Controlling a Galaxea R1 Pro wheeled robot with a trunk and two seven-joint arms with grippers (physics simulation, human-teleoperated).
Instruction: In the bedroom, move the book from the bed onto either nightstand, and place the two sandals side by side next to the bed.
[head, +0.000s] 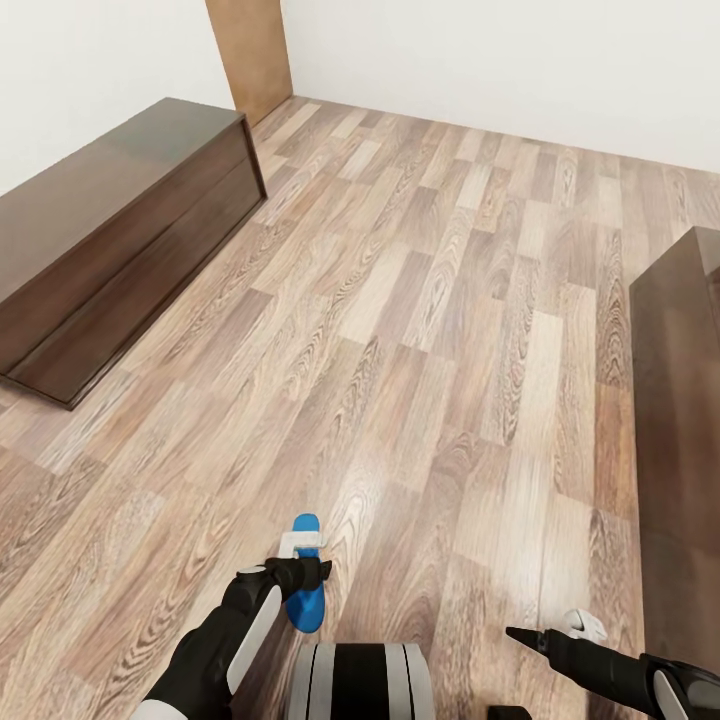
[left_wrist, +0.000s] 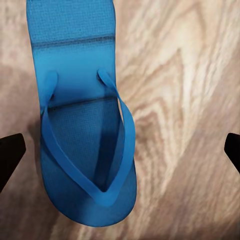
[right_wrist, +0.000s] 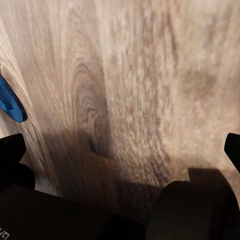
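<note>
Hovering left claw (left_wrist: 120, 150) spread, apparently above sandal (left_wrist: 82, 120)

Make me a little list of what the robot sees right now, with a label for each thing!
Floor: brown wood-plank floor, bare in the middle.
Shoe: bright blue flip-flop sandal lying flat on the planks, strap side up.
Left gripper: hovering above the sandal, jaws wide open, not touching it.
Right gripper: over bare planks, jaws open, holding nothing.
Left side: long low dark brown cabinet against the white wall.
Right side: dark brown wooden edge, too cropped to identify.
Same sandal, most likely: a small blue sliver at the right wrist view's edge.
</note>
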